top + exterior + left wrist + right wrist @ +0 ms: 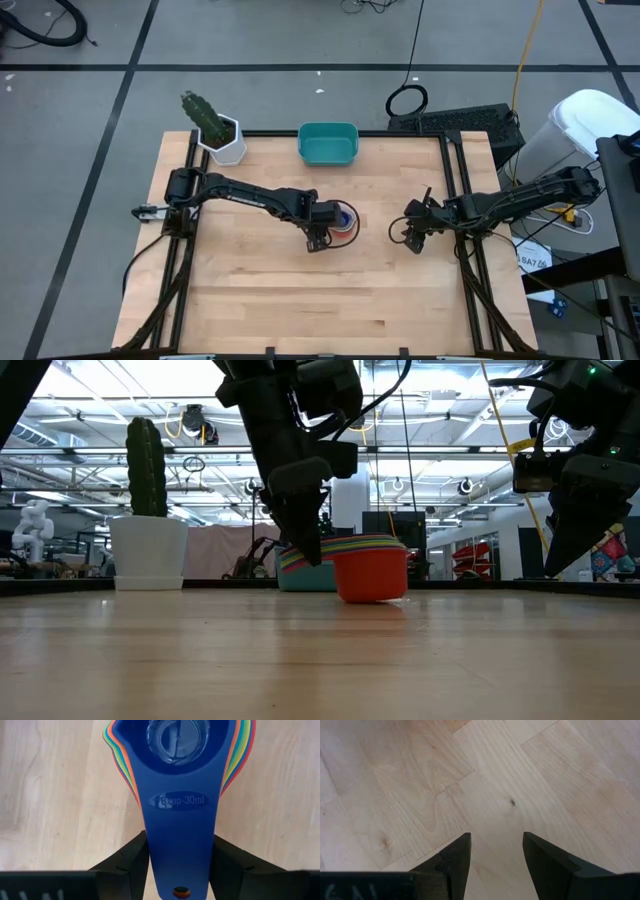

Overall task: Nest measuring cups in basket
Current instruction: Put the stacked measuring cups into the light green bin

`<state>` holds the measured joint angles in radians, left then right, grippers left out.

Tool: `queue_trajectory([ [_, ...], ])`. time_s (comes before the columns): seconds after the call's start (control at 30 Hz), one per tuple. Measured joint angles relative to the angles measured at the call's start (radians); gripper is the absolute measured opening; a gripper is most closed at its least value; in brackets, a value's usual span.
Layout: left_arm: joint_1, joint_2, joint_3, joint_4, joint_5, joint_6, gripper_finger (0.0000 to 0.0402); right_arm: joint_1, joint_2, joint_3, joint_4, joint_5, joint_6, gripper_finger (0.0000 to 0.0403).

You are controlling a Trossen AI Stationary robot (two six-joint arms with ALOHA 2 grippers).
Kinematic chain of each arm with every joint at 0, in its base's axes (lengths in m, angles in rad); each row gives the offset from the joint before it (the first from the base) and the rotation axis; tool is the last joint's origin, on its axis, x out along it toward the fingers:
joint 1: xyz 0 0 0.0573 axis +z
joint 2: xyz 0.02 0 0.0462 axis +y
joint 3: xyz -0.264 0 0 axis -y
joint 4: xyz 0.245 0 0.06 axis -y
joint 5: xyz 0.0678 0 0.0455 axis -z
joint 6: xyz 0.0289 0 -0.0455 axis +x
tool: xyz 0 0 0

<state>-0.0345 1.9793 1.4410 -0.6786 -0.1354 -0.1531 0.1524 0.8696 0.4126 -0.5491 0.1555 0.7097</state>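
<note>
Left gripper [318, 238] clasps the handle of the nested measuring cups [343, 221] at mid-table; right gripper [411, 236] waits at 3 o'clock.

The left arm stretches from the table's 9 o'clock edge toward the centre, wrist bent down; its fingers [125, 865] press both sides of the dark blue handle, the stack [177, 780] resting on the wooden table [300, 310] with the red cup [370, 575] outermost; the right arm reaches in from the 3 o'clock side, fingers [455, 857] parted over bare wood, holding nothing; the teal basket [328, 143] sits at the 12 o'clock edge, well apart from the cups, a white pot [226, 142] with a cactus beside it at 11 o'clock.
</note>
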Motion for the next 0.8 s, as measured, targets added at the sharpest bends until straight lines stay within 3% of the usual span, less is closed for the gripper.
queue_trajectory([
  [0.5,0.0,0.0,0.0,-0.001,0.015,-0.007,0.0293,0.0,0.0,0.0,0.0,0.0,0.0,0.0171],
  [0.8,0.0,0.0,0.0,-0.001,0.032,-0.002,0.0298,0.0,0.0,0.0,0.0,0.0,0.0,0.0171],
])
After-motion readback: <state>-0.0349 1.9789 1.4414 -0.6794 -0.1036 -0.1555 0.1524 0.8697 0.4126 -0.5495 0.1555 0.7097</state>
